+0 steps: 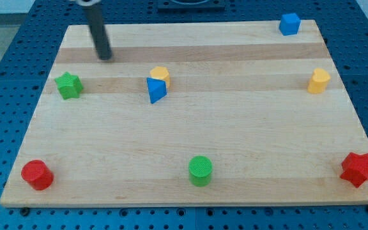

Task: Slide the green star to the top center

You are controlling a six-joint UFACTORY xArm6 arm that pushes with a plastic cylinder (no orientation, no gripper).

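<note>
The green star lies near the board's left edge, in the upper part of the view. My tip rests on the board above and to the right of the star, apart from it. The dark rod rises from the tip to the view's top edge. A yellow block and a blue triangular block touch each other right of the star, near the upper middle.
A blue cube sits at the top right. A yellow block is at the right. A red star is at the bottom right, a green cylinder at the bottom centre, a red cylinder at the bottom left. The wooden board lies on a blue pegboard.
</note>
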